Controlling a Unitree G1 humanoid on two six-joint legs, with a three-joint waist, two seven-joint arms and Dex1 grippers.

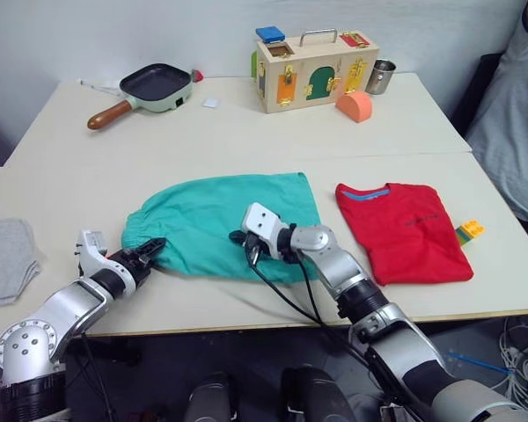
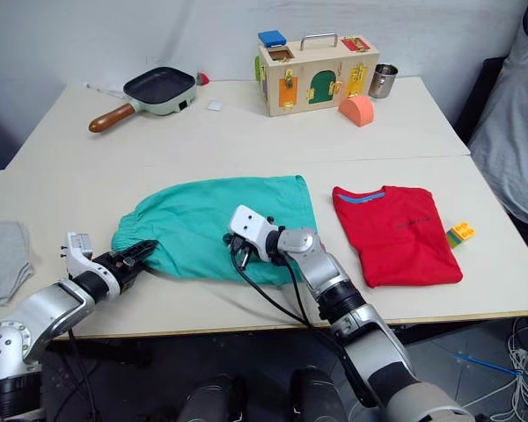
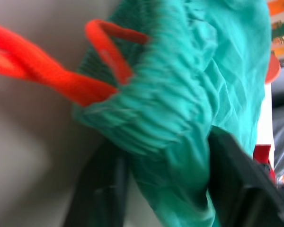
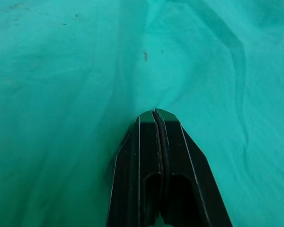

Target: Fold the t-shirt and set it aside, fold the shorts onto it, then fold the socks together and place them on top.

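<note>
The teal-green shorts (image 1: pixel 220 220) lie flat in the middle of the table, waistband to the left, and the orange drawstring loop (image 3: pixel 109 52) shows in the left wrist view. My left gripper (image 1: pixel 154 251) is at the waistband's near left corner, with bunched fabric between its fingers (image 3: pixel 104 179). My right gripper (image 1: pixel 251 255) is shut, its tips at the middle of the shorts with no cloth between them. To the right lies the red t-shirt (image 1: pixel 403 230), folded into a rectangle. The grey socks (image 1: pixel 9 257) rest at the far left of the table.
At the back stand a frying pan (image 1: pixel 154 85), a wooden latch box (image 1: pixel 315 70), a metal cup (image 1: pixel 380 76) and an orange block (image 1: pixel 355 106). Small toy bricks (image 1: pixel 468 231) lie right of the t-shirt. A person (image 1: pixel 515 132) sits at the right edge.
</note>
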